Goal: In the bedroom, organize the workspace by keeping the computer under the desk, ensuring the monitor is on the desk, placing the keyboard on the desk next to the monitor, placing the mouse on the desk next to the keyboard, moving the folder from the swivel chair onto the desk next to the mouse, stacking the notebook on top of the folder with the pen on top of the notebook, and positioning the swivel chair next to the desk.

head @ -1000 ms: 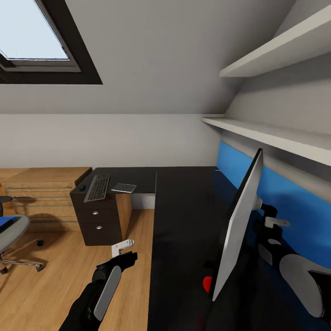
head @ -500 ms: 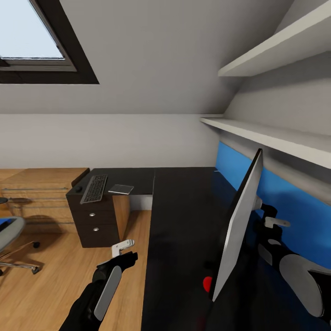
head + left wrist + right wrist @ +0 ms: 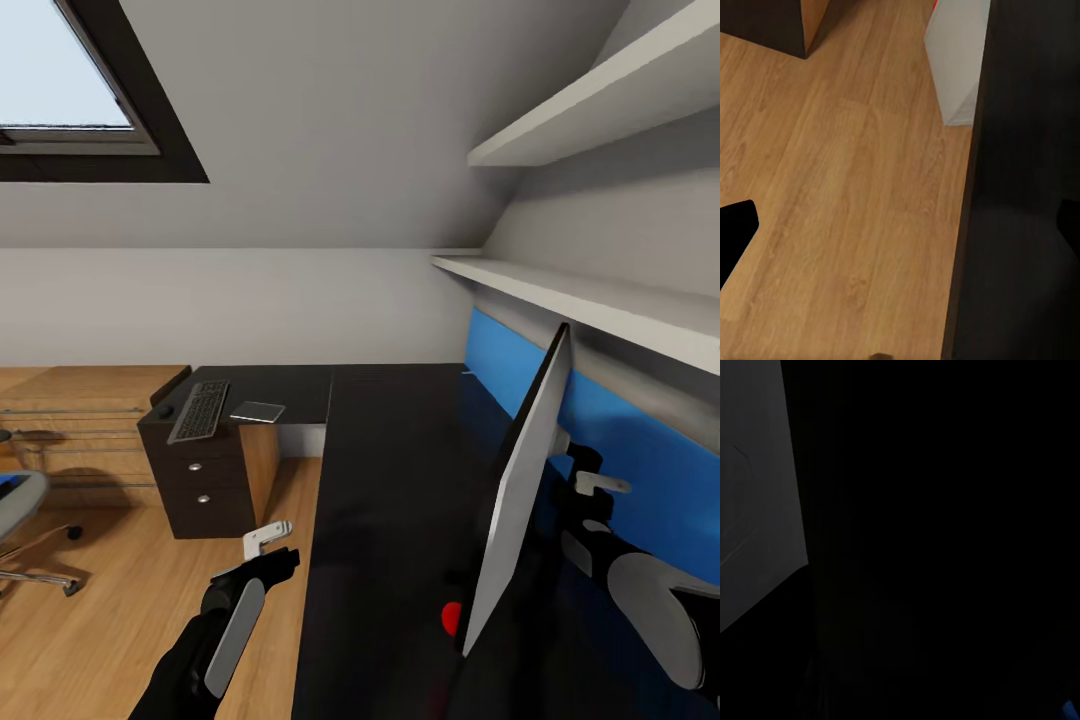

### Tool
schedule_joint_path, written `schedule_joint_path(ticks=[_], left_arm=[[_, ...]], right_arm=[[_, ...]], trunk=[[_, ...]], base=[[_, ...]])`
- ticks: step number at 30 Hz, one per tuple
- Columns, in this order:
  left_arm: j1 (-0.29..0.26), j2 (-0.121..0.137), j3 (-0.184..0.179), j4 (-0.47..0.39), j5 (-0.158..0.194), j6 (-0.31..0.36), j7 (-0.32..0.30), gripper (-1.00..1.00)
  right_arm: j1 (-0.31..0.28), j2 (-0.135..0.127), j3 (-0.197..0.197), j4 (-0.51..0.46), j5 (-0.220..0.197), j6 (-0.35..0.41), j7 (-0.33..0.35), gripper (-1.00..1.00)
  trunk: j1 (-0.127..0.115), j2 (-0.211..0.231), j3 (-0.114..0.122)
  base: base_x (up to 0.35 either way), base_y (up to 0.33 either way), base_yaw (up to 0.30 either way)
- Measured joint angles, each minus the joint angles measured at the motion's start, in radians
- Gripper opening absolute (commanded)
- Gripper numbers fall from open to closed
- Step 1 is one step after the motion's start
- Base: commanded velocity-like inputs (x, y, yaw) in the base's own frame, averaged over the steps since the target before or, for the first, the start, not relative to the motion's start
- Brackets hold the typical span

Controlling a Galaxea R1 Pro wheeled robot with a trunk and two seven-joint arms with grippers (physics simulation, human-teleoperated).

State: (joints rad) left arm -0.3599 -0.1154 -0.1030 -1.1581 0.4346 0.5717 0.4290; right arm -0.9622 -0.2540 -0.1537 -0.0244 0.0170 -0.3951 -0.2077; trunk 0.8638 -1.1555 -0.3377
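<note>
Head view: black L-shaped table [image 3: 390, 480] runs from 12 to 6 o'clock. Monitor [image 3: 515, 510] stands on it at approx 4 o'clock, seen edge-on and tilted, red dot low at its near corner. Right arm is behind the monitor by the blue wall panel [image 3: 610, 440]; right hand [image 3: 598, 486] there, can't tell whether clenched or released. Far wing of the table at 11 o'clock carries the keyboard [image 3: 198, 410], the mouse [image 3: 165, 411] touching or just beside its left edge, and a flat grey notebook [image 3: 257, 411] near its right. Swivel chair [image 3: 20, 520] at 9 o'clock, cut by frame edge, blue folder [image 3: 8, 487] on the seat. Left hand [image 3: 268, 545] hangs over the wood floor [image 3: 100, 620] at 7 o'clock, beside the table edge; fingers apart, grasping nothing.

Left wrist view: wood floor, table edge, computer [image 3: 958, 60] standing on the floor under the table.

Right wrist view: mostly dark; pale monitor back [image 3: 754, 487] at one side.
</note>
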Motion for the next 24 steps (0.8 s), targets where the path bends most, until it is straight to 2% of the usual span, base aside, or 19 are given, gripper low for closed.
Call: schedule_joint_path(ticks=[2,3,4,24], left_arm=[[0.0,0.0,0.0,0.0,0.0,0.0,0.0,1.0],[0.0,0.0,0.0,0.0,0.0,0.0,0.0,1.0],[0.0,0.0,0.0,0.0,0.0,0.0,0.001,1.0],[0.0,0.0,0.0,0.0,0.001,0.0,0.0,1.0]], right_arm=[[0.0,0.0,0.003,-0.002,-0.001,0.003,-0.001,-1.0],[0.0,0.0,0.004,-0.003,-0.001,0.004,-0.001,1.0],[0.001,-0.001,0.034,0.009,-0.031,0.01,-0.007,1.0],[0.001,-0.001,0.035,0.009,-0.032,0.01,-0.007,1.0]], trunk=[[0.0,0.0,0.0],[0.0,0.0,0.0],[0.0,0.0,0.0],[0.0,0.0,0.0]], base=[[0.0,-0.001,0.0],[0.0,0.0,0.0],[0.0,0.0,0.0],[-0.001,0.0,0.0]])
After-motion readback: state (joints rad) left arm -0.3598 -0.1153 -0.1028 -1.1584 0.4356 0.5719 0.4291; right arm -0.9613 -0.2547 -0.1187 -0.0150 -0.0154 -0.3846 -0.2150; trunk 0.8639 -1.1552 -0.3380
